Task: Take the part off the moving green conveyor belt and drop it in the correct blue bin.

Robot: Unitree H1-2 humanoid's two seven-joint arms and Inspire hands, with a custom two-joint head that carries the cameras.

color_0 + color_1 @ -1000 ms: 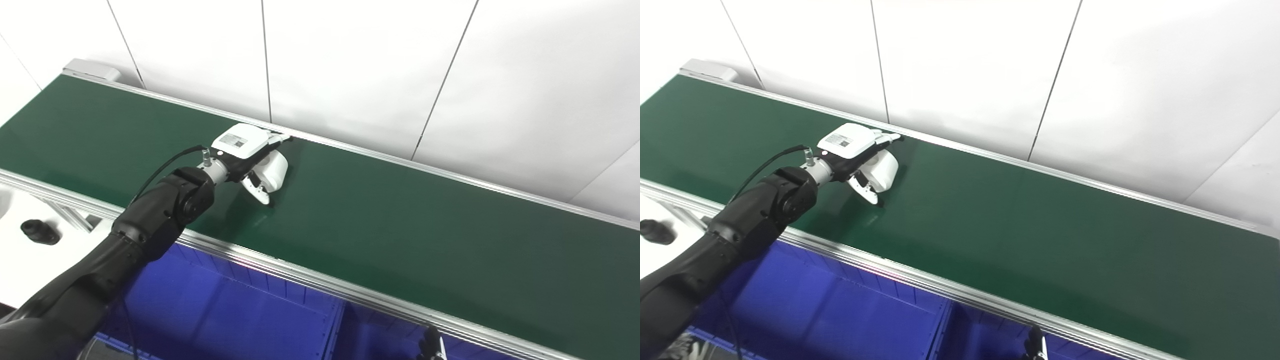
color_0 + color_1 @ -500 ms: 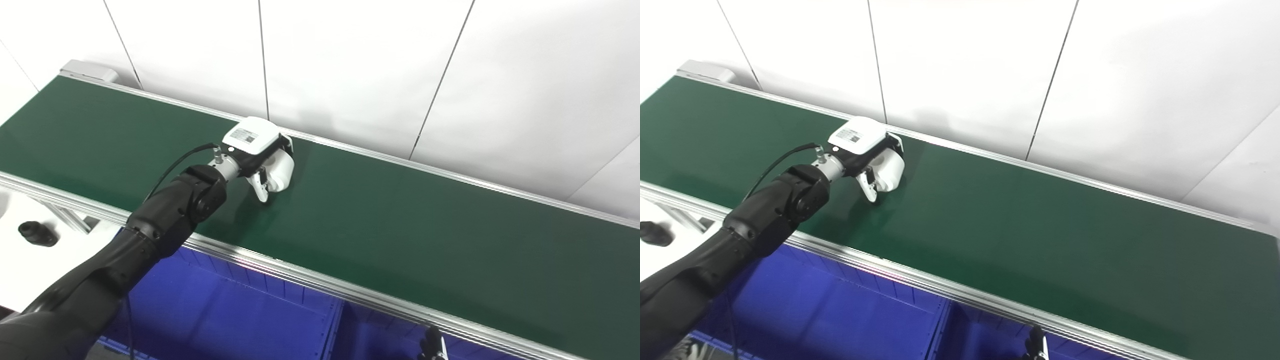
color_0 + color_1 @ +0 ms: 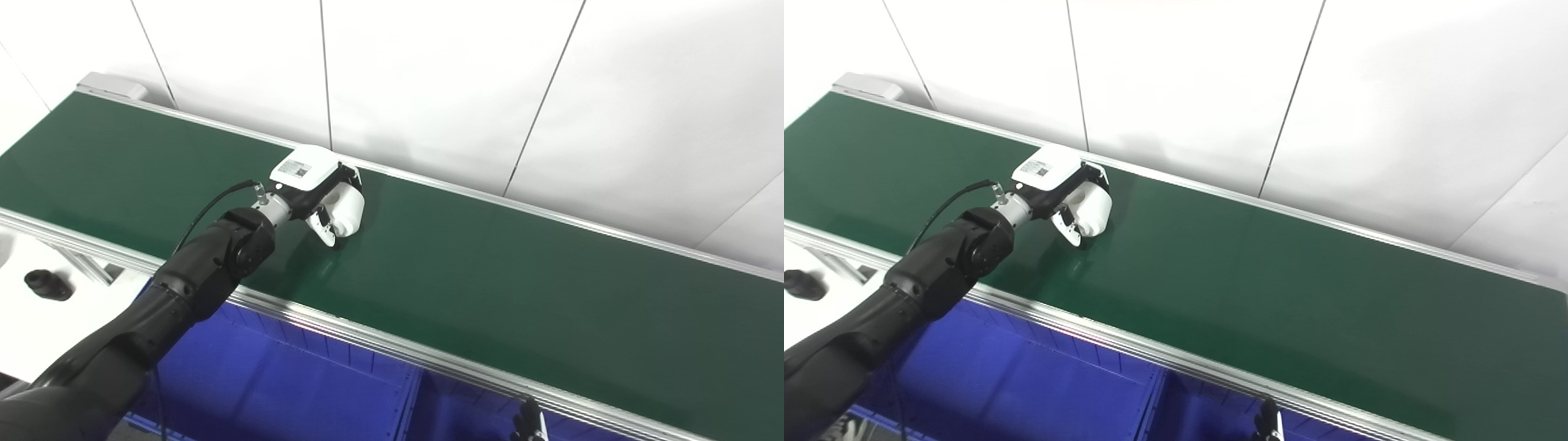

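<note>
The left hand [image 3: 318, 196] clasps the white cylindrical part [image 3: 345, 209] on the green belt [image 3: 490, 275]; the blue bin [image 3: 294, 386], at six o'clock, awaits it.

Two side-by-side head views, angled down across the same conveyor belt [image 3: 490, 275].

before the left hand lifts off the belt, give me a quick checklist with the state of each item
1. Left hand closed around the white part: ok, fingers and thumb wrap it.
2. Part clear of the belt: cannot tell, it sits low at the surface.
3. Grip firm enough to lift: cannot tell, contact is mostly hidden.
4. Lift path free: ok, nothing else lies on the belt near the hand.
5. Blue bin open below the belt's near rail: ok, a divider splits it; which side is correct cannot be told.
6. Right hand out of the way: cannot tell, only a dark tip shows at the bottom edge.
</note>
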